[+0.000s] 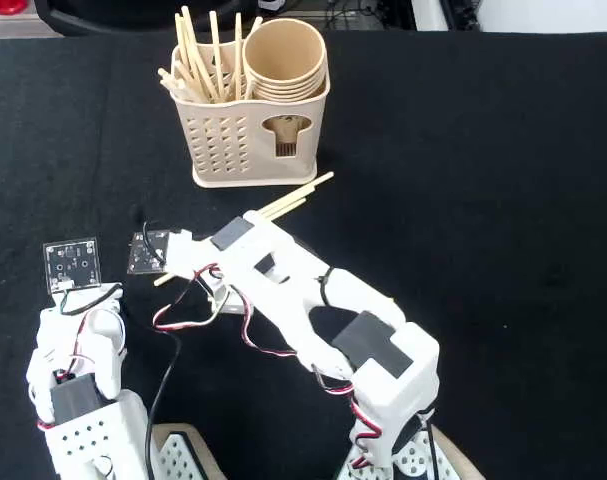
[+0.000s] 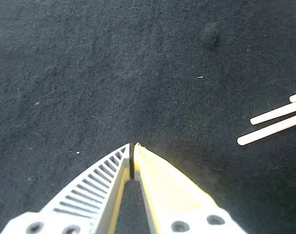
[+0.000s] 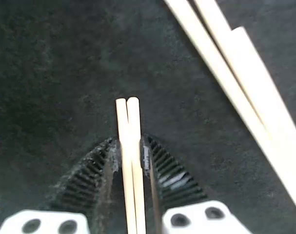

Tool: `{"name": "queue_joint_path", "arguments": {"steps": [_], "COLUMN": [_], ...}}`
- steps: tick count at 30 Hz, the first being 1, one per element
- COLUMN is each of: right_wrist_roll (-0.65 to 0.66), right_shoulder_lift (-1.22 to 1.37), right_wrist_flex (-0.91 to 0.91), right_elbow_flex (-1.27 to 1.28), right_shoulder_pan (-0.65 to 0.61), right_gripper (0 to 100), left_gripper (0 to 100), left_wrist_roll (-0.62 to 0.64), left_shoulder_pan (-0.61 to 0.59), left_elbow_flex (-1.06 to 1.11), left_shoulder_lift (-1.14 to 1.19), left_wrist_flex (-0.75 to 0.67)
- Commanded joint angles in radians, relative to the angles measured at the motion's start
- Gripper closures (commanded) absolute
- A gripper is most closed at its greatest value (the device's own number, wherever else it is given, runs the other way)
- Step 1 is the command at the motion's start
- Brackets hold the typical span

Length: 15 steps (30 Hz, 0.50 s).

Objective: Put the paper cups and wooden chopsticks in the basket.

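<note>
A beige slotted basket point(image 1: 233, 145) stands at the back of the black table. It holds a stack of paper cups point(image 1: 285, 58) and several upright wooden chopsticks point(image 1: 198, 60). Loose chopsticks point(image 1: 301, 194) lie on the cloth just in front of the basket, and they run past my right gripper as loose chopsticks point(image 3: 235, 78). My right gripper point(image 3: 130, 146) is low over the cloth, shut on a pair of chopsticks point(image 3: 128, 122) whose ends stick out past the fingertips. My left gripper point(image 2: 133, 147) is shut and empty over bare cloth, with chopstick ends point(image 2: 272, 124) off to one side.
The right arm point(image 1: 313, 300) stretches diagonally from the front right toward the table's middle left. The left arm point(image 1: 78, 360) is folded at the front left corner. Black cloth covers the whole table, with open room to the right of the basket.
</note>
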Motion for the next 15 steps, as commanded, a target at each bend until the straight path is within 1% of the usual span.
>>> {"name": "queue_joint_path", "arguments": {"steps": [1, 5, 10, 15], "right_wrist_roll": [0.002, -0.117, -0.120, -0.121], "right_shoulder_lift": [-0.005, -0.035, -0.133, -0.283], "right_wrist_flex": [0.052, 0.029, 0.029, 0.046], "right_elbow_flex": [0.005, 0.007, 0.028, 0.088], "right_shoulder_pan": [-0.020, 0.015, 0.043, 0.055], "right_gripper": [98.7, 98.7, 98.7, 98.7], "left_gripper": [97, 97, 97, 97], "left_wrist_roll": [0.003, 0.003, 0.003, 0.003], "left_shoulder_pan": [0.008, 0.008, 0.008, 0.008], "left_elbow_flex": [-0.058, -0.058, -0.058, -0.058], "left_shoulder_lift": [-0.009, -0.009, -0.009, -0.009], "left_wrist_flex": [0.003, 0.003, 0.003, 0.003]}}
